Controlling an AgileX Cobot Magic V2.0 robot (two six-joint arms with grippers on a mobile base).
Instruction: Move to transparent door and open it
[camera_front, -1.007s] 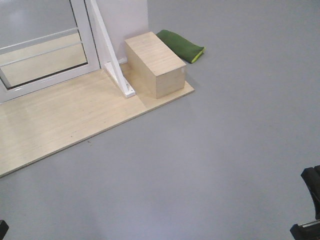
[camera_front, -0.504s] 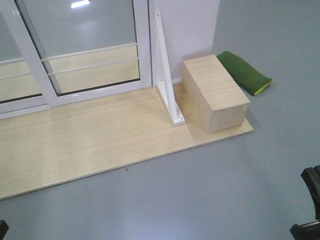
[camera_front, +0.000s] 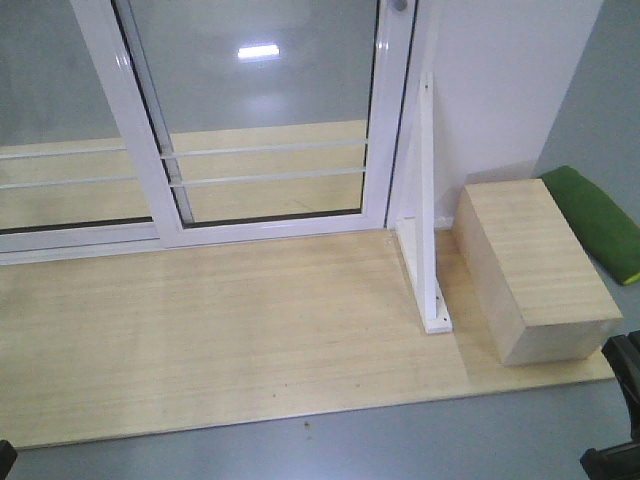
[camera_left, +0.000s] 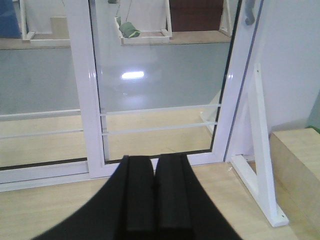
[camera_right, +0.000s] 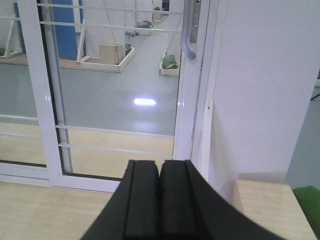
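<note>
The transparent door (camera_front: 270, 120), a tall clear-glass sliding panel in a glossy white frame with two thin horizontal white bars low across it, stands at the back edge of the pale wooden floor platform (camera_front: 200, 340), directly ahead and filling the upper middle of the front view. Its curved grey bar handle (camera_right: 189, 30) sits on the right stile, high up, just beside the white outer frame post (camera_front: 418, 110). To the door's left a similar barred glass panel without a handle (camera_front: 60, 150) overlaps its left stile. Right of the post, a white triangular brace (camera_front: 425, 230) runs out over the platform, and a light wooden box (camera_front: 530, 270) lies just beside the brace, its far end against the white wall panel (camera_front: 500, 80). A green cushion (camera_front: 600, 220) lies on the grey floor by the box. The platform in front of the door is open board up to its front edge. The left tool (camera_left: 154, 200) and the right tool (camera_right: 160, 200) both have their black fingers pressed together with nothing between them, well short of the door.
</note>
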